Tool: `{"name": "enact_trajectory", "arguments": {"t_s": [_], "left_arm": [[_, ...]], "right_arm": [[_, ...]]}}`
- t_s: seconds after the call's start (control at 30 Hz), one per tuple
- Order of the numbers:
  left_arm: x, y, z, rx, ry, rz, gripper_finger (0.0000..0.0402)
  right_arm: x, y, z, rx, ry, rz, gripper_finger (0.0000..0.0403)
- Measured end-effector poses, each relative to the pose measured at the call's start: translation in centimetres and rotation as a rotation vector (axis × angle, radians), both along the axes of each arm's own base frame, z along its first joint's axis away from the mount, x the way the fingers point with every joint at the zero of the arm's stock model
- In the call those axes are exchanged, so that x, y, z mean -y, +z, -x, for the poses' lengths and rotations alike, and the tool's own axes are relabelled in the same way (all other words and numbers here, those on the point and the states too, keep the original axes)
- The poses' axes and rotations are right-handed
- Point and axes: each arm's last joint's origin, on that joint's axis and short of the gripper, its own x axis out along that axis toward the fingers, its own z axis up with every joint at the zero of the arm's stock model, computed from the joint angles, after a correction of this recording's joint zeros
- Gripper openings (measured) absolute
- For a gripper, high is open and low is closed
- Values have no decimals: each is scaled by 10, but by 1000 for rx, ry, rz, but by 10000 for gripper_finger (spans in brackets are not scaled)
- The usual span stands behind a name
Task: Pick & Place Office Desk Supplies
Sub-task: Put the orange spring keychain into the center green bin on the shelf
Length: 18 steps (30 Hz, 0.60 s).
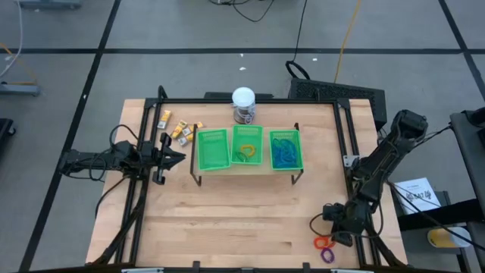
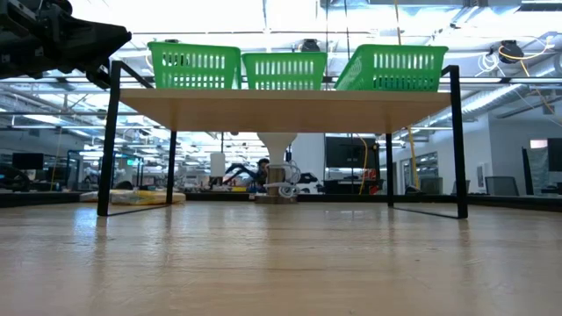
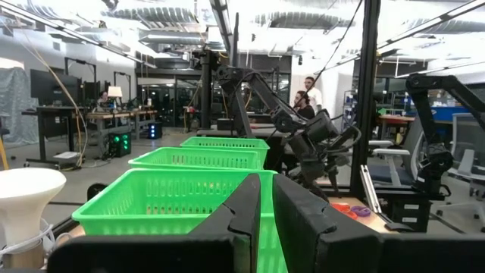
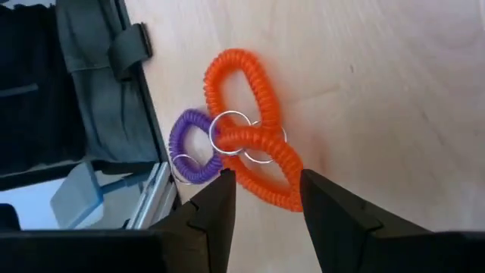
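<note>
The right gripper [image 4: 264, 189] hovers with fingers spread over the orange coil rings [image 4: 254, 152] on the table [image 4: 379, 91]; one loop's end lies between the fingertips, its length running away ahead, a purple ring [image 4: 189, 148] just beside. The left gripper [image 3: 265, 201], fingers slightly apart, waits well apart.

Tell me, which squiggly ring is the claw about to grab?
The orange coil ring lying on the table: its lower loop sits between the right tool's open fingers. The purple coil ring lies outside them, off to one side.
</note>
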Motion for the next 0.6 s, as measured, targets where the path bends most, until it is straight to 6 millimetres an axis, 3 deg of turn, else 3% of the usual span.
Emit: {"name": "enact_trajectory", "arguments": {"t_s": [0.33,0.6], "left_arm": [[0,0,0,0,0,0,45],[0,0,0,0,0,0,45]], "right_arm": [[8,-16,10,-9,21,28,134],[7,-17,9,36,6,-11,134]]}}
